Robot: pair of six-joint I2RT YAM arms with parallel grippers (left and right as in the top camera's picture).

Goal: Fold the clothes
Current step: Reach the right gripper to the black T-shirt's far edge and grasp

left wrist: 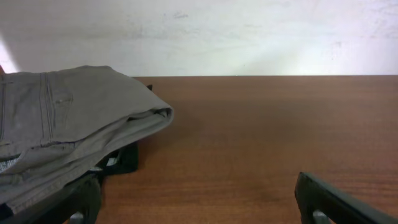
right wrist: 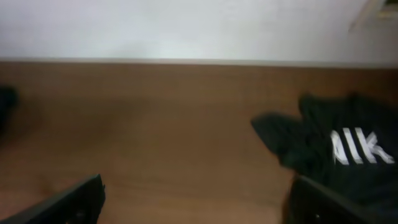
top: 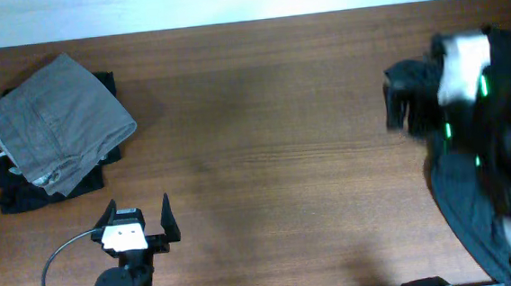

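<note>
— Left fingers point(left wrist: 339, 202) are spread and empty, low over the surface point(top: 284, 159), with the trousers point(top: 56, 121) just beside them. Right fingers point(right wrist: 68, 199)?
— Spread too, holding nothing. Shirt point(right wrist: 323, 155) lies crumpled at the right edge, lettering showing.
— Risk?
— Pinching a bunched fold instead of a hem. It would lift as a lump, or slide off that edge. A late left reach would leave it twisted.
</note>
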